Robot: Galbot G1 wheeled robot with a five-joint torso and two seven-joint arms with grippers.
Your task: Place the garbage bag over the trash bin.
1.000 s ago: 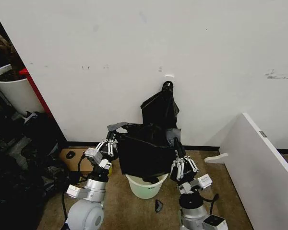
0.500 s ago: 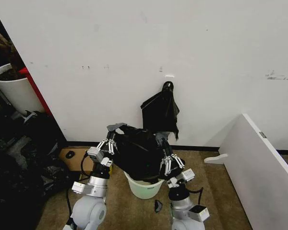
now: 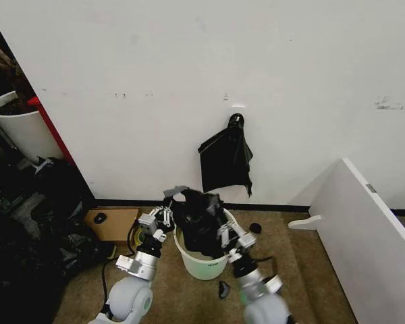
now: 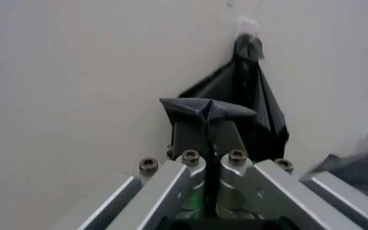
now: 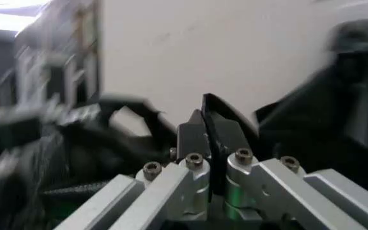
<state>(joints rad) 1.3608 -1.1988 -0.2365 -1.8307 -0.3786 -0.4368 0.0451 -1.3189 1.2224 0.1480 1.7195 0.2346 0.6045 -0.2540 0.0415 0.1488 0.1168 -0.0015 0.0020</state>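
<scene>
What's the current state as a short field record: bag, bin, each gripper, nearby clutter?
garbage bag: bunched over the bin's mouth, held at both sides
trash bin: upright on the floor by the wall
left gripper: at the bin's left rim, jaws shut on bag edge
right gripper: at the bin's right rim, jaws shut on bag edge
hanging bag bundle: on the wall behind
plant pot: far left

garbage bag (image 3: 200,219): glossy black, crumpled, bunched in and over the bin's mouth, rising above the rim, pinched on both sides.
trash bin (image 3: 201,265): round cream-white bucket, upright on brown floor near the wall.
</scene>
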